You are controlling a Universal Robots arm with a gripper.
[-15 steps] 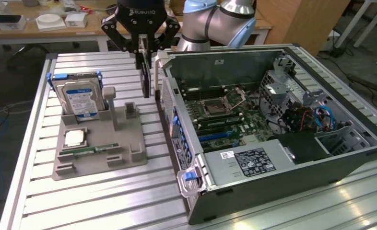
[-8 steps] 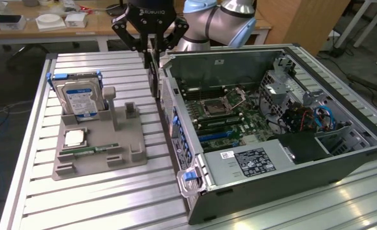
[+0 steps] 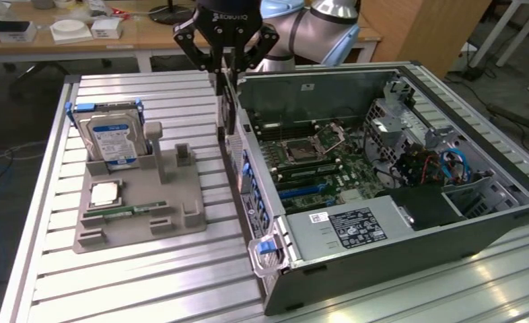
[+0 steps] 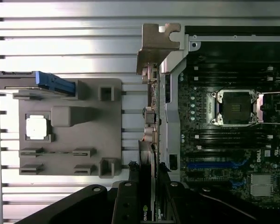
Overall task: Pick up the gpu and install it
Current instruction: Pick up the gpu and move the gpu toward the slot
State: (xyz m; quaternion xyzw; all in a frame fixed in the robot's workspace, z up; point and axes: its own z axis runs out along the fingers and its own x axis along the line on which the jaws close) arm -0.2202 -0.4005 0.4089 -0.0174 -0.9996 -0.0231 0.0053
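Tray (image 3: 186, 195) of spare parts sits toward the counter's (image 3: 40, 222) edge on the exterior view's left. Next comes my pincer (image 3: 227, 67), clamped on the gpu (image 3: 229, 111), which hangs straight below it, long axis level (edge-on from my wrist), just beside the open case's (image 3: 408, 269) wall. The motherboard slots (image 3: 305, 190) lie further right, inside.

Silver-blue arm (image 3: 323, 27), black end effector (image 3: 227, 70)
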